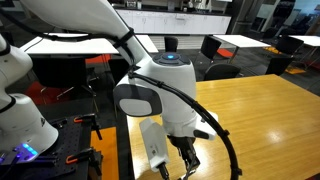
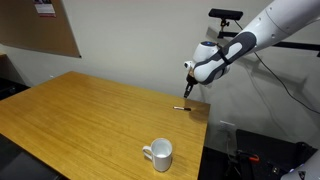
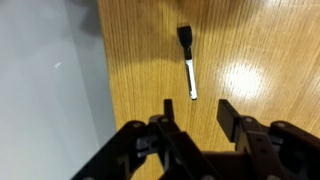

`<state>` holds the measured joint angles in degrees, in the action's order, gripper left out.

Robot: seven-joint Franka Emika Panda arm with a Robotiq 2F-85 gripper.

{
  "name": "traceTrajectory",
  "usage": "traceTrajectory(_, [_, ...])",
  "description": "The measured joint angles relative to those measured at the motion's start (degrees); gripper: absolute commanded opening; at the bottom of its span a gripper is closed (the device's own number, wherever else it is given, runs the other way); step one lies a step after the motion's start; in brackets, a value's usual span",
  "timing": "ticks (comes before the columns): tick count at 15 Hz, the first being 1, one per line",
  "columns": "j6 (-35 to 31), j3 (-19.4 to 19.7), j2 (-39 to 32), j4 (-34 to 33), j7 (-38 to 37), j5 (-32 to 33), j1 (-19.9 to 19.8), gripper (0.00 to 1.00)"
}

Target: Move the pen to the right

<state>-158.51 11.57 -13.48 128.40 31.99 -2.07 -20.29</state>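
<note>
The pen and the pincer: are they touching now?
Apart. The wrist view shows the pen lying flat on the table, with bare wood between it and the open pincer.

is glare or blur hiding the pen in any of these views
Wrist view: a glare patch on the table lies beside the pen, not on it; the pen reads clearly, while the gripper is dark and soft. In an exterior view the pen is only a tiny sliver, with no glare there.
</note>
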Motion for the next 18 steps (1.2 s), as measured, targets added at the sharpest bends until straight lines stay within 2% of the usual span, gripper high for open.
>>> traceTrajectory(2, [0.0,0.0,0.0,0.0,-0.53,0.66,0.04,0.97])
traceTrajectory(3, [0.0,0.02,0.0,0.02,-1.22,1.62,0.12,1.0])
traceTrajectory(10, [1.66,-0.41,1.52,2.07,-3.29,8.42,2.98,1.0])
traceTrajectory(14, [2.37,-1.53,4.32,4.99,-3.19,9.91,5.22,1.0])
traceTrajectory(18, [2.42,-2.04,5.04,5.78,-3.06,9.9,5.79,1.0])
